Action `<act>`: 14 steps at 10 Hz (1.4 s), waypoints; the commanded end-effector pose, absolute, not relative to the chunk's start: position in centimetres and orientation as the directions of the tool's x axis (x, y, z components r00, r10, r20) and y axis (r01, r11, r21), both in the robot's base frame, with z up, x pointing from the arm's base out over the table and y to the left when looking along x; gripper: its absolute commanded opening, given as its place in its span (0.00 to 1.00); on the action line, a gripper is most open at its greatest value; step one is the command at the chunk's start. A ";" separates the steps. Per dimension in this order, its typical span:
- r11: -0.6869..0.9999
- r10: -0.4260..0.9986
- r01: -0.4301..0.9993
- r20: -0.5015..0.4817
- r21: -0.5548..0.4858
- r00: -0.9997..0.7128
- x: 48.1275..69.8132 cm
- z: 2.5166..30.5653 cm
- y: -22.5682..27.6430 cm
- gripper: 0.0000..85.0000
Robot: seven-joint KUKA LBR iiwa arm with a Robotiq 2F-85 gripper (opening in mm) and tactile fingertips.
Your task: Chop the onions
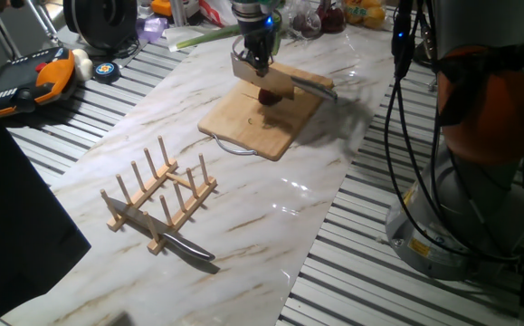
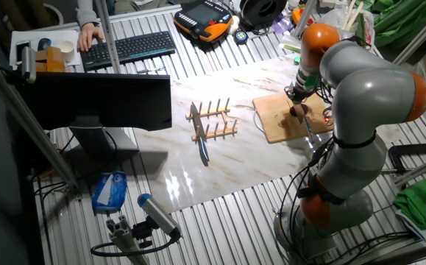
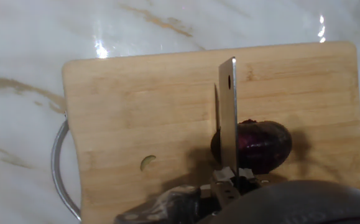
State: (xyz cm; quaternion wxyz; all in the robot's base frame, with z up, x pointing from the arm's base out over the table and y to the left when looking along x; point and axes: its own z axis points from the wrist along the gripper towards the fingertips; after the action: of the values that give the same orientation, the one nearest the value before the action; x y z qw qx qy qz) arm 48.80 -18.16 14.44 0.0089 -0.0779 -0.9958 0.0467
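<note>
The jaws [image 1: 256,62] are clamped on the blade of a cleaver [image 1: 263,77], as far as I can read it from the fixed views; in the hand view the handle runs out of the lower edge of the frame, and the fingers themselves are hidden behind it. From there the cleaver blade [image 3: 228,115] stands on edge, running straight up the middle of the frame, with its hanging hole near the far tip. Its lower part stands across the onion [image 3: 257,144], left of its middle. I see the onion as a dark purple-red bulb, its long axis lying left to right across the frame, square to the blade. It sits on the wooden cutting board [image 3: 136,112], lower right of centre. The board lies on the marble bench [image 1: 271,199]. Lower left in one fixed view, a wooden rack [image 1: 157,195] stands with a knife [image 1: 166,237] lying across it.
</note>
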 end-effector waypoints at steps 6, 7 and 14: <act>0.978 0.201 0.199 0.030 -0.064 -0.979 49.2 14.8 -18.6 0.01; 0.978 0.200 0.197 0.032 -0.071 -0.979 49.4 15.1 -19.1 0.01; 0.987 0.160 0.160 0.003 -0.028 -0.987 49.8 13.9 -22.2 0.01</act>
State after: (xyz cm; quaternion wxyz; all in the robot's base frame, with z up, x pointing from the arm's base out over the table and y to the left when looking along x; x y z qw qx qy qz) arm 49.85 -22.17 13.85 0.0024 -0.0807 -0.9966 0.0137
